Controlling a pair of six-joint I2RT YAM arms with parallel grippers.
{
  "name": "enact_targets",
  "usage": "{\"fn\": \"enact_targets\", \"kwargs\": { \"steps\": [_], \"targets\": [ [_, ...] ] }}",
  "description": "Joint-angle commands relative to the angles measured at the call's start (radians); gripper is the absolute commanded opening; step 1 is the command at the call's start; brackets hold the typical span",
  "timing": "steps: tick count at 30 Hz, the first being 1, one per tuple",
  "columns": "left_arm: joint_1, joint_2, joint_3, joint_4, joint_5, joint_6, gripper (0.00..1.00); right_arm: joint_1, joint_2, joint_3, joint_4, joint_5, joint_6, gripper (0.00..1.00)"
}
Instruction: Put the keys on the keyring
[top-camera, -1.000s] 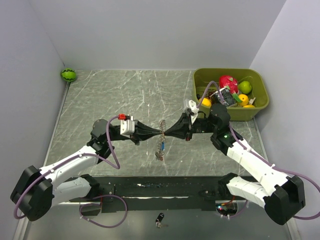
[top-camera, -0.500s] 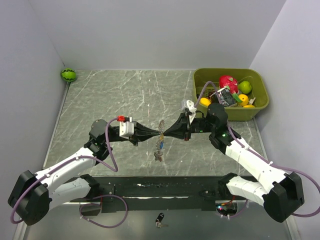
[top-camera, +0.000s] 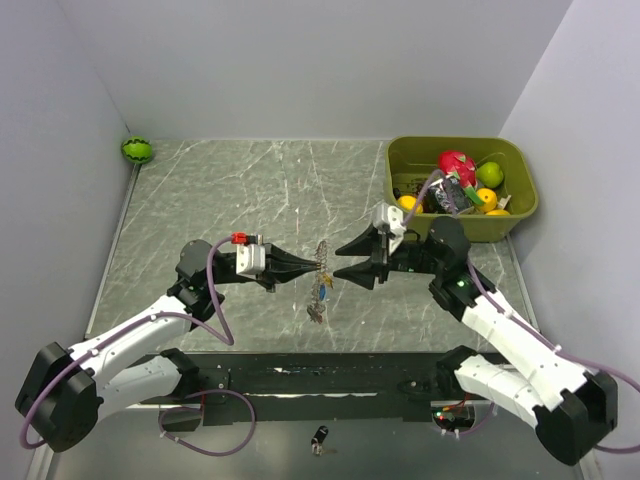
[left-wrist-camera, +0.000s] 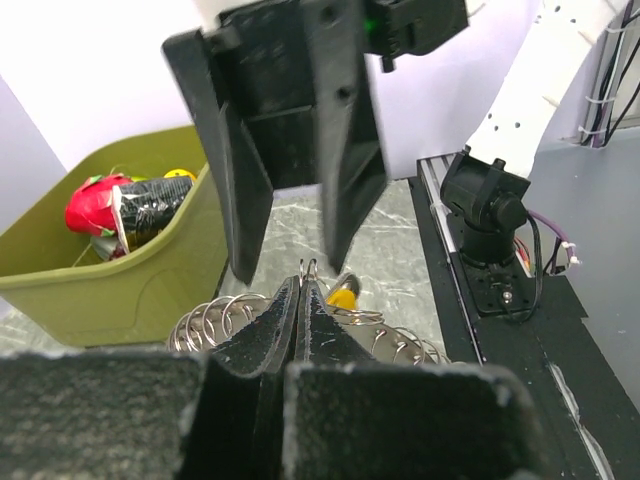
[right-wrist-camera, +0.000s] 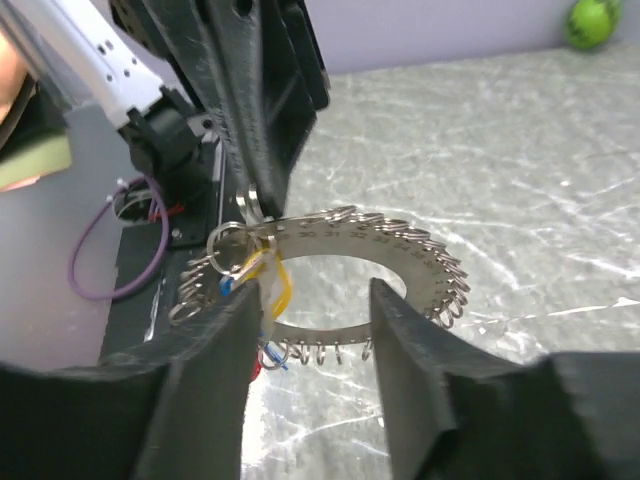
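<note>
The keyring (top-camera: 322, 262) hangs edge-on above the table, a flat grey ring (right-wrist-camera: 400, 248) lined with small wire loops. My left gripper (top-camera: 311, 263) is shut on its edge, the fingertips (left-wrist-camera: 303, 292) pinching one loop. Several keys (top-camera: 318, 303) dangle from the ring's lower part; yellow and blue ones (right-wrist-camera: 258, 282) show in the right wrist view. My right gripper (top-camera: 343, 260) stands open just right of the ring. Its fingers (right-wrist-camera: 408, 345) stop just short of the ring, and from the left wrist view they (left-wrist-camera: 243, 190) hang spread apart.
An olive bin (top-camera: 480, 228) full of toy fruit and packets stands at the back right, also in the left wrist view (left-wrist-camera: 120, 275). A green watermelon ball (top-camera: 137, 150) lies in the far left corner. A small black fob (top-camera: 319, 437) lies below the arms' bases.
My right gripper has opened, let go of the keyring and drawn back slightly to the right. My left gripper still holds the ring in the same place.
</note>
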Motion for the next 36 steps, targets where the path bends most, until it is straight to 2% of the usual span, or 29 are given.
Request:
{"fn": "enact_targets", "kwargs": {
  "steps": [1, 6, 12, 24, 36],
  "targets": [
    [-0.001, -0.015, 0.017, 0.099, 0.023, -0.004, 0.01, -0.002, -0.091, -0.014, 0.065, 0.042, -0.016, 0.61],
    [-0.001, 0.010, 0.010, 0.151, 0.034, -0.030, 0.01, -0.004, -0.091, -0.011, 0.151, -0.044, 0.023, 0.60],
    [-0.001, 0.031, 0.011, 0.194, 0.043, -0.058, 0.01, 0.009, -0.039, 0.016, 0.176, -0.096, 0.056, 0.48],
    [-0.001, 0.043, 0.003, 0.249, 0.051, -0.090, 0.01, 0.042, 0.020, 0.049, 0.216, -0.115, 0.083, 0.43],
    [0.001, 0.039, -0.006, 0.263, 0.055, -0.100, 0.01, 0.053, 0.014, 0.053, 0.233, -0.090, 0.103, 0.44]
  ]
}}
